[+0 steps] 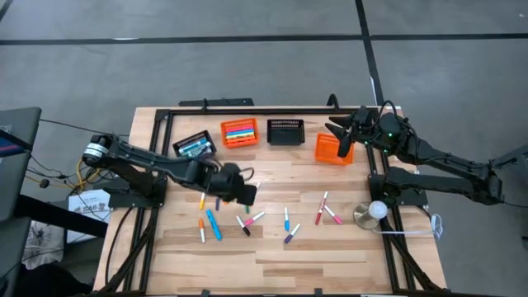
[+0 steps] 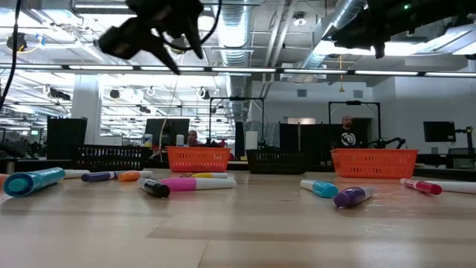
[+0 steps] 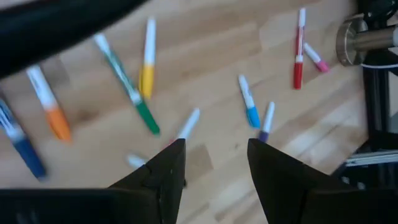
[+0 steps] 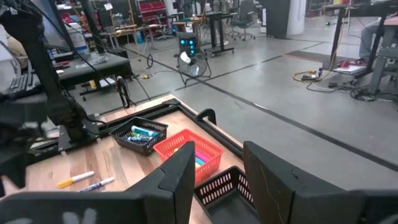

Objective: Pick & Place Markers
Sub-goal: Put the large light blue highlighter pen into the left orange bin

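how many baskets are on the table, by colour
orange baskets: 2
black baskets: 2
total: 4

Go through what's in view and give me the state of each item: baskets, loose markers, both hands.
Left black basket: holds markers.
Left orange basket: holds markers.
Middle black basket: looks empty.
Right orange basket: contents cannot be told.
Loose markers: lying flat on the table, capped.
Left hand: open, empty, above the markers.
Right hand: open, empty, raised near the right orange basket.
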Controlling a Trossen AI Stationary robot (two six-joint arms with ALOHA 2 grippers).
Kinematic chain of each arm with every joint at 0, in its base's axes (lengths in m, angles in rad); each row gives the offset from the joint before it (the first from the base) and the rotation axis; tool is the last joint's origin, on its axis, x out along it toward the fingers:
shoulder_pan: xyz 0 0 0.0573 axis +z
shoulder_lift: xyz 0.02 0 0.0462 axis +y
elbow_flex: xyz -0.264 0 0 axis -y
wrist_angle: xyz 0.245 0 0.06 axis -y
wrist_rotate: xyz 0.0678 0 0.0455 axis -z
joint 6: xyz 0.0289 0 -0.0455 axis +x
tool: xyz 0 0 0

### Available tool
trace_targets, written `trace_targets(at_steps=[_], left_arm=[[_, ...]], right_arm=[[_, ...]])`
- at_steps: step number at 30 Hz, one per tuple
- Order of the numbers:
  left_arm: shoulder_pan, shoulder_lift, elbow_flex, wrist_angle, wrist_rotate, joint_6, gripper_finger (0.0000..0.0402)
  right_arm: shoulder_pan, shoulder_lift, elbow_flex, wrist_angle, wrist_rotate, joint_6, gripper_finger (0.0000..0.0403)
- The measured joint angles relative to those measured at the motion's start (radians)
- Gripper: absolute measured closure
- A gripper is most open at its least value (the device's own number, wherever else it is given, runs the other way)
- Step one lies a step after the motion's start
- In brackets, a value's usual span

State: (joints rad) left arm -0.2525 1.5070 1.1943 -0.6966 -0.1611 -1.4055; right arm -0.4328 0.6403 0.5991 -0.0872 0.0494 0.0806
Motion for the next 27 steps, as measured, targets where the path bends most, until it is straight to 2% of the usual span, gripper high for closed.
trace_targets(at_steps=[8,12,16,23,27], left_arm=[[-0.151,0.004,-0.159,-0.006,0.006,-0.463,0.0229],[-0.208,0.004,-0.227,0.001,0.012,-0.619,0.0229],[-0.225,0.004,-0.27,0.013,0.015,-0.687,0.0229],[-0.214,0.004,-0.289,0.028,0.039,-0.704,0.0229],[-0.214,0.004,-0.289,0.024,0.094,-0.725,0.0235]], right_arm=[[0.001,0.0,0.0,0.005,-0.002,0.0,0.0278],[0.001,0.0,0.0,0.005,-0.008,-0.001,0.0278],[0.001,0.0,0.0,0.005,-0.008,-0.008,0.0278],[0.001,0.0,0.0,-0.002,-0.015,-0.01,0.0278],[0.001,0.0,0.0,-0.017,-0.024,-0.01,0.0278]])
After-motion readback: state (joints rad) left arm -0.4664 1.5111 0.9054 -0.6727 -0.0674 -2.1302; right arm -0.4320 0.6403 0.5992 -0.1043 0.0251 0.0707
